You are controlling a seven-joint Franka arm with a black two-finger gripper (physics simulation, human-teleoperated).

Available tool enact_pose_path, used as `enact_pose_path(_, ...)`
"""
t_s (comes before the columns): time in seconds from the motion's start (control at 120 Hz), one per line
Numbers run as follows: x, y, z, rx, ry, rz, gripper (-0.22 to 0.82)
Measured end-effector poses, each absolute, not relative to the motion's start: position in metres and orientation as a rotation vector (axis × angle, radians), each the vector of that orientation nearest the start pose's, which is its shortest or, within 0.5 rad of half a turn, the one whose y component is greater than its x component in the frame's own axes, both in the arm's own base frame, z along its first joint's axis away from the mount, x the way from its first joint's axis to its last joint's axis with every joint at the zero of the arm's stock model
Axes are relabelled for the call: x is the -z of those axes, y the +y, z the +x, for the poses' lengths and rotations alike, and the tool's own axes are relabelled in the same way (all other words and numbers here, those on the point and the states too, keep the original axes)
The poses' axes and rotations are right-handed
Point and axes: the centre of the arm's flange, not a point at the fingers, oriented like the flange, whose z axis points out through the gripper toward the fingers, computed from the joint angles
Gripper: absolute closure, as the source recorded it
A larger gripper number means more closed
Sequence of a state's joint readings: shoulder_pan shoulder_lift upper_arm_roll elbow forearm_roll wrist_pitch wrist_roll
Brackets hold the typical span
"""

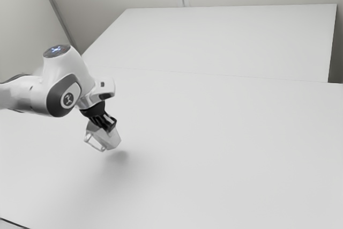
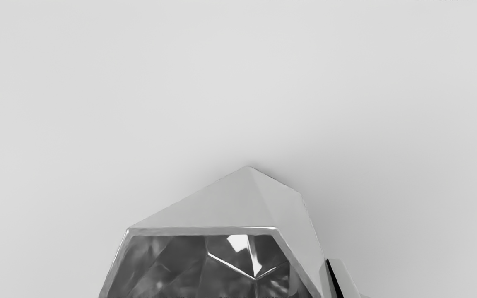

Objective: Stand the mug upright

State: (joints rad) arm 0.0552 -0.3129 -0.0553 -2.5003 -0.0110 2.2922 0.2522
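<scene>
Nearest me, the mug point(image 2: 218, 209) shows an angular rim around a dark, glossy, faceted inside, its pale grey flat sides sloping away. My gripper point(image 1: 110, 127) has it pinched, tilted, above the worktop point(image 1: 225, 148), whose far edge lies well beyond.

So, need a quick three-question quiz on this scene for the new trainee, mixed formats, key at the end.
1. True or false: the gripper holds the mug clear of the table.
2. Which part of the mug faces the wrist camera?
a) its base
b) its open mouth
c) only an unbroken side wall
3. Fill in: in the exterior view, the arm comes in from that view's ____ side.

Key: 1 true; 2 b; 3 left
</scene>
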Motion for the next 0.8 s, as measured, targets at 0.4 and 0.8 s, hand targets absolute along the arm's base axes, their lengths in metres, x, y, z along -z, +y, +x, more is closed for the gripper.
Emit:
enact_pose_path(0.4, -0.368, -0.002, 0.441, 0.129, 0.165, -3.12, 0.78)
enact_pose_path(0.8, -0.348, -0.007, 0.449, 0.087, 0.061, -3.139, 0.7)
